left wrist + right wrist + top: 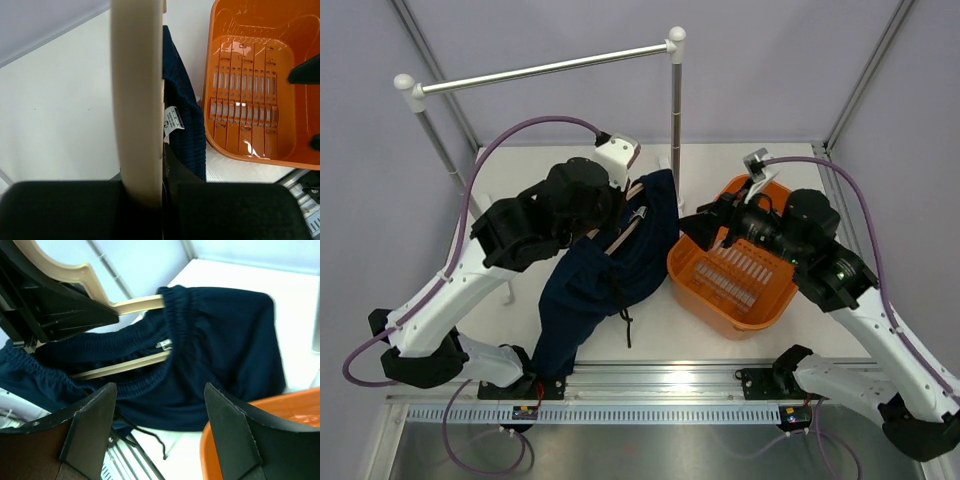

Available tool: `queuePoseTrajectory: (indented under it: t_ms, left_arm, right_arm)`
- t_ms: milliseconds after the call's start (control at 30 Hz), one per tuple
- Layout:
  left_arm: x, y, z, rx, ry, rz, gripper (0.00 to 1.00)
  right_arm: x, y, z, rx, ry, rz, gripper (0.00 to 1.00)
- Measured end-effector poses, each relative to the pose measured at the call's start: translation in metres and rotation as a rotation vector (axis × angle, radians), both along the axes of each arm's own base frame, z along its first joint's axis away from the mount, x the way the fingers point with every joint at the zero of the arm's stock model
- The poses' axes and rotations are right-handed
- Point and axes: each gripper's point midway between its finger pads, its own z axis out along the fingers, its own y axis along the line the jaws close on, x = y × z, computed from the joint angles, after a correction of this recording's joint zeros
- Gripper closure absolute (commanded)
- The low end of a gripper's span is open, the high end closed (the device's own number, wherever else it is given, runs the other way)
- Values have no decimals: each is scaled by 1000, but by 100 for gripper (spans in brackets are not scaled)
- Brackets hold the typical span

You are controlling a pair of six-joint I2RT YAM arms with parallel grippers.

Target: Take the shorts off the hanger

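The navy shorts [605, 268] hang limp on the tan wooden hanger [631, 225] and trail down to the table's front edge. My left gripper [597, 212] is shut on the hanger; in the left wrist view the hanger arm [137, 100] runs up from between my fingers [60, 210], with the shorts [186, 127] to its right. My right gripper [705, 232] is open and empty, just right of the shorts, over the tub's left rim. In the right wrist view its fingers [92, 422] frame the waistband [215, 347] and the hanger [125, 366], not touching them. A drawstring [150, 437] dangles below.
An orange slotted tub [735, 270] stands right of the shorts and also shows in the left wrist view [250, 95]. A silver rail [540, 70] on two posts spans the back, its right post [676, 110] just behind the shorts. An aluminium track [660, 378] runs along the front edge.
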Motion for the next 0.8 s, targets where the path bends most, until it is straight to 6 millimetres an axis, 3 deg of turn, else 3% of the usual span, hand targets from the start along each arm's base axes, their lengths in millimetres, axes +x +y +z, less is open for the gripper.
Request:
queuePoseTrajectory:
  t_ms: [200,333,433,467,567,667,700,800]
  left_arm:
    - [-9,0,5,-16,-12,-7,100]
    - [-18,-1,11,-33,-21,-27,100]
    - [-22,-2,12,-38,-23,-37,100]
    - [-23,-1,12,-37,-23,-38,100]
    - [-24,1,8,-32,-21,-36,100]
    - [-25,5,4,-23,-20,-28,100]
    - [-26,7,3,-21,-20,-27,100]
    - [-28,12,1,-24,-21,-26,100]
  right_arm:
    - [14,52,-29,-133,56,22,25]
    - [25,66,-58,-220,99,-4,27]
    - [37,69,-63,-250,101,-38,34]
    - [40,70,-61,-253,96,-50,42]
    - [49,72,-50,-252,73,-80,53]
    - [53,73,-46,-250,59,-97,77]
    - [55,73,-46,-251,57,-103,90]
    - [61,75,-48,-261,61,-120,100]
